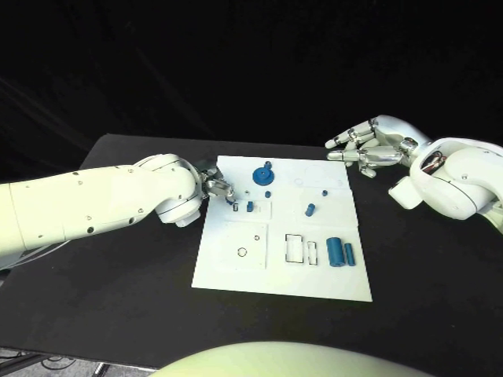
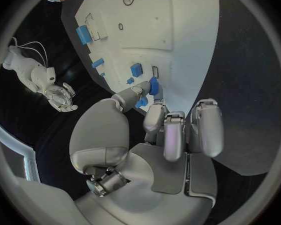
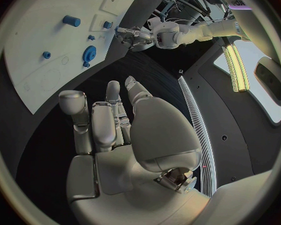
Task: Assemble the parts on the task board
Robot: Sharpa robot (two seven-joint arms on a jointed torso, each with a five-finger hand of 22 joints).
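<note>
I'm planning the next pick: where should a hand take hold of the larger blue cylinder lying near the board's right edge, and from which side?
Probably from above, with fingers across its middle. The larger blue cylinder lies flat on the task board, long axis running away from the robot, so its curved sides face left and right. A thinner blue piece lies close beside it on the right, leaving little room there. The right hand, held open, is on that side.

Bare task board (image 1: 238,271) corner beside blue cylinders (image 1: 340,252)

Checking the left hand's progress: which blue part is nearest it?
The small blue piece by the left hand, near the board's left edge. The gear, the small peg and the two cylinders lie farther right.
</note>
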